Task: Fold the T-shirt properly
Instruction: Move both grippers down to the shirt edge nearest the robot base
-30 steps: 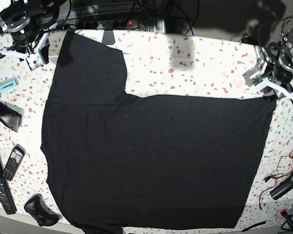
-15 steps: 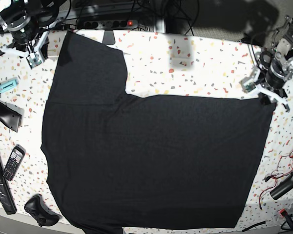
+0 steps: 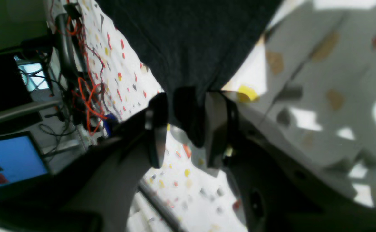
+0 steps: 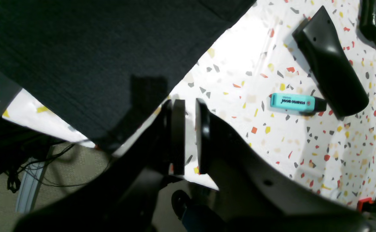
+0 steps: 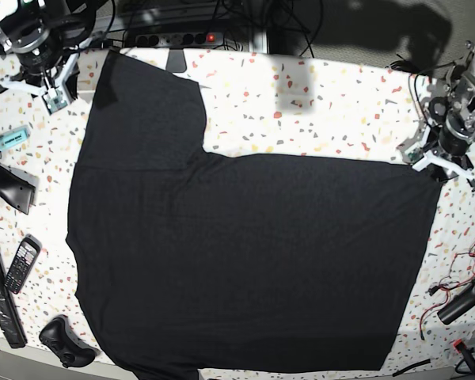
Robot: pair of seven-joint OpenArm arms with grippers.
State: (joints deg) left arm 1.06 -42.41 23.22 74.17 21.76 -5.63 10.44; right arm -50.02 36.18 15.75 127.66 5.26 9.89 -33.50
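A lab bench: power strip [image 5: 174,37], loose wires [image 5: 451,289] (red ones), monitor [image 3: 9,161].

T-shirt [image 5: 245,253]: bottom edge cut off by base view's lower border; no print shows on the visible side. Left gripper [image 3: 183,129]: shirt corner lies between jaws, contact blurred. Near tabletop [image 3: 188,190] out of focus. Phone [image 5: 20,265] keys too small to read.

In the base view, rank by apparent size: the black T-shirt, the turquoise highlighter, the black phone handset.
1. Black cloth T-shirt, by far the largest.
2. Black keypad phone handset.
3. Turquoise highlighter pen, clearly smaller than the handset.
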